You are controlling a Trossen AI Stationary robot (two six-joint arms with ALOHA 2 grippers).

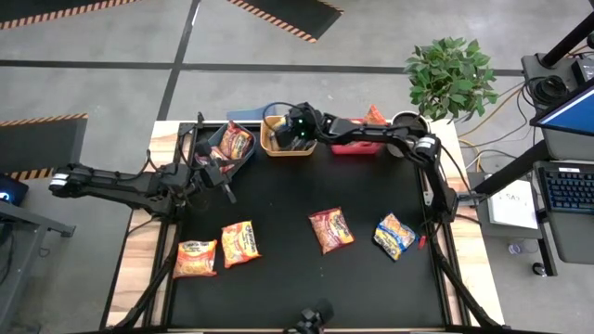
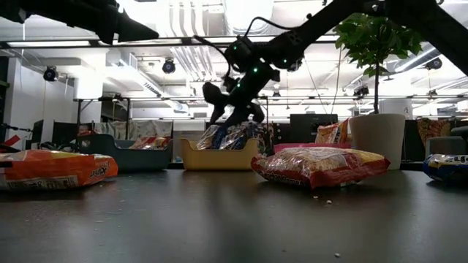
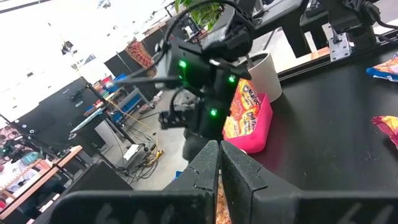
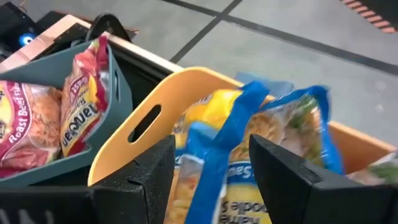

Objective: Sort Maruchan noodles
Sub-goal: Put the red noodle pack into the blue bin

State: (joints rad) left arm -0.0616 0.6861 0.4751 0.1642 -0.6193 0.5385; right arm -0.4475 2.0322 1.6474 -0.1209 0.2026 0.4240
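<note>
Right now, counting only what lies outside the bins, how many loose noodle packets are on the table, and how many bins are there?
Noodle packets loose on the black mat: 4
Bins: 3 (blue bin, yellow bin, red bin)
Total: 7

A grey concrete floor surrounds the desk, which has a black top and pale wooden edges. Dark lines cross the floor, and orange-and-black striped hazard mats lie on it. A leafy green potted plant in a white pot stands at the desk's far right corner. To the right, a side table holds a laptop and cables. Seen from desk level, the room behind is an open workshop with a bright white ceiling, exposed pipes, hanging spotlights and dark shelving.
</note>
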